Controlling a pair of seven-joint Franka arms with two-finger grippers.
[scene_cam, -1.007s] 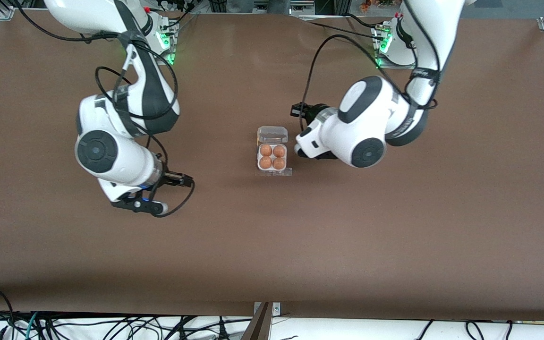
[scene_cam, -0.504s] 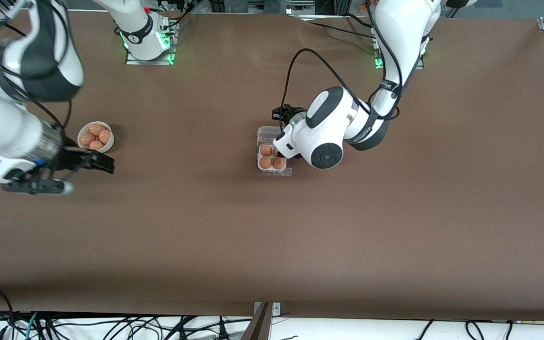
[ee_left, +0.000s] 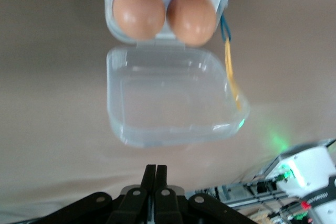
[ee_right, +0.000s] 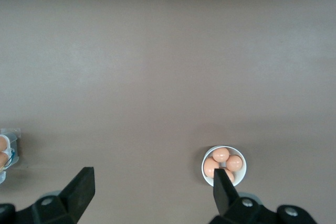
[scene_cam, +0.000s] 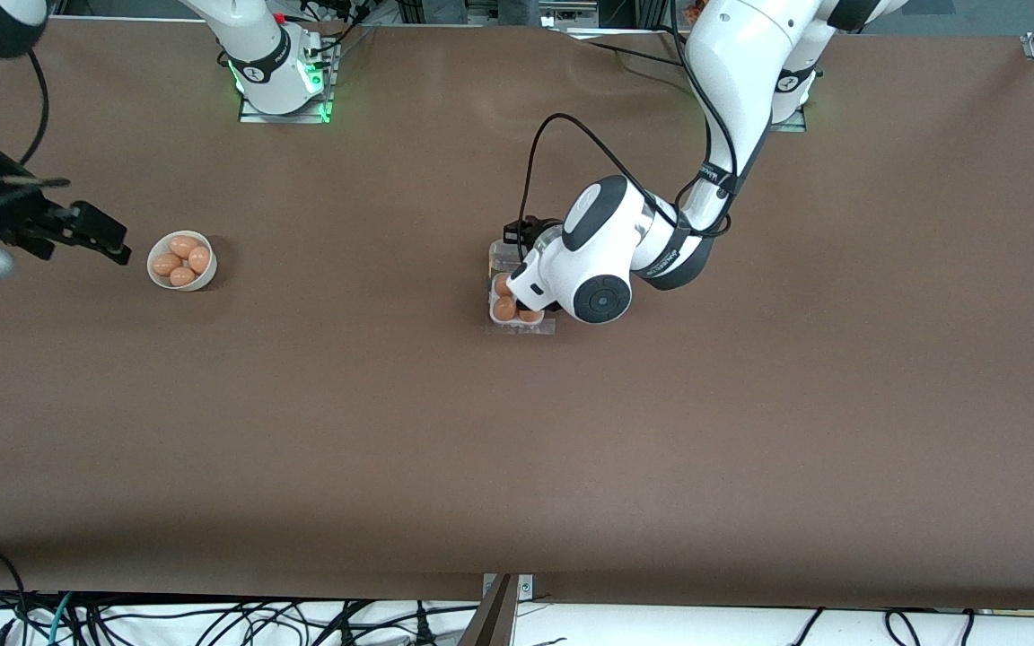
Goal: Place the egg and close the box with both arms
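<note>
Hovering over the box (scene_cam: 517,305) near the middle of the table (scene_cam: 517,449), the left gripper (ee_left: 154,182) is seen from its wrist camera with both fingers pressed together and nothing held between them. The box is open: its clear lid (ee_left: 170,97) is laid back flat on the table, hinged to the edge of the box toward the robots' bases, and it is empty. Four brown eggs (ee_left: 139,11) are seated in the round cells; only two are shown whole in the left wrist view, the others cut by the frame. In the front view much of the box is covered by the left arm's wrist, and only the eggs (scene_cam: 504,308) on the side toward the right arm's end and part of a third egg are visible. A thin yellow and blue strand (ee_left: 230,66) is seen along one side of the box and lid. The right gripper (ee_right: 149,184) is held well apart from the box, at the right arm's end of the table, its fingers spread wide and empty. A round cream bowl (scene_cam: 181,260) of eggs sits just beside it on the table, also visible in the right wrist view (ee_right: 223,164).
</note>
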